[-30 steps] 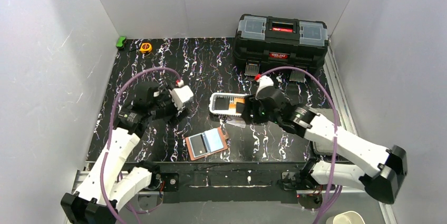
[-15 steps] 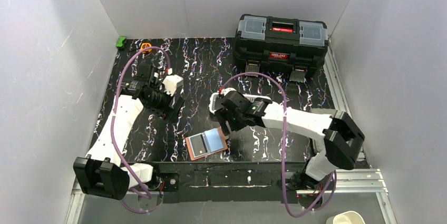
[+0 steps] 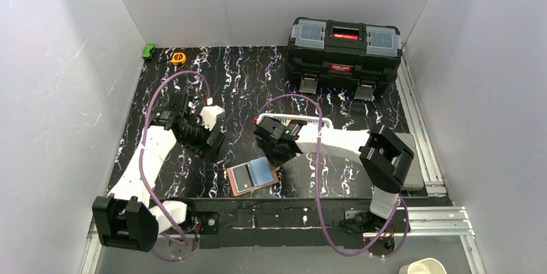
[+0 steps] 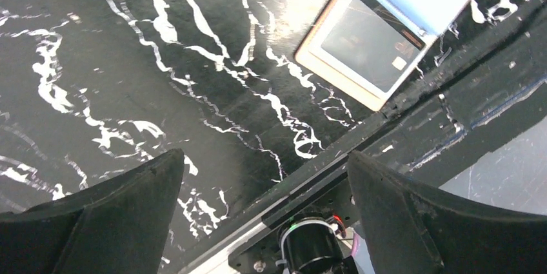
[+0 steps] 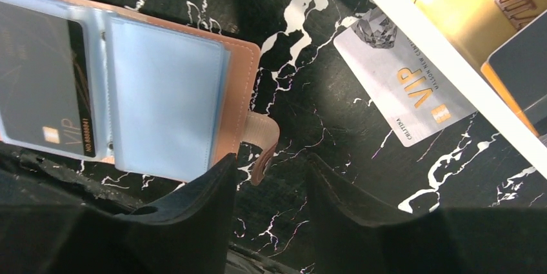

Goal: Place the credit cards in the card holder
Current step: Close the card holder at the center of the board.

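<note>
The salmon-pink card holder (image 3: 253,176) lies open near the table's front edge. A dark card (image 5: 45,93) sits in its left clear sleeve, and its light blue sleeve (image 5: 164,109) faces up. My right gripper (image 5: 269,171) hovers open just off the holder's right edge, with the snap tab (image 5: 266,140) right above the gap and nothing held. A silver VIP card (image 5: 406,93) lies flat on the table beside the white basket (image 5: 438,61), which holds a gold card (image 5: 484,3) and a dark card (image 5: 526,48). My left gripper (image 4: 264,158) is wide open and empty, left of the holder (image 4: 387,42).
A black toolbox (image 3: 344,45) stands at the back right. An orange tape measure (image 3: 179,58) and a small green object (image 3: 148,50) sit at the back left. The table's front rail (image 4: 361,138) runs just below the holder.
My right arm swung from the basket down and left to the holder's right edge. The left gripper opened wider and dropped slightly toward the table.
</note>
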Robot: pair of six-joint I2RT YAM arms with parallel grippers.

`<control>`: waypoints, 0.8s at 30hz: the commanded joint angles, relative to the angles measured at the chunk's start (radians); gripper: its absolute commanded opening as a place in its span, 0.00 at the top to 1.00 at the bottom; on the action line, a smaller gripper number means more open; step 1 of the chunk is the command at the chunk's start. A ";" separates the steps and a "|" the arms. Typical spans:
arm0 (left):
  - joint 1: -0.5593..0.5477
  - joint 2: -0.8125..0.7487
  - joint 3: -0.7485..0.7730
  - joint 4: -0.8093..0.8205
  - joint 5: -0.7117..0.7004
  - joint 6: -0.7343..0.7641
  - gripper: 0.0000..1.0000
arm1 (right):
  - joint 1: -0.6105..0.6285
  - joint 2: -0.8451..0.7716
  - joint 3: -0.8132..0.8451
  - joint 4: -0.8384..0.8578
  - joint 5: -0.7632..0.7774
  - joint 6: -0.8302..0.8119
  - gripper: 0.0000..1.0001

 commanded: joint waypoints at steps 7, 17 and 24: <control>-0.019 -0.559 -0.373 0.117 0.416 0.583 0.02 | 0.003 0.026 -0.020 0.030 -0.014 0.043 0.66; -0.050 -0.520 -0.520 0.126 0.533 1.052 0.02 | 0.002 0.042 -0.085 0.144 -0.041 0.092 0.83; -0.057 -0.479 -0.580 0.149 0.521 1.334 0.02 | 0.001 0.070 -0.120 0.188 -0.059 0.123 0.91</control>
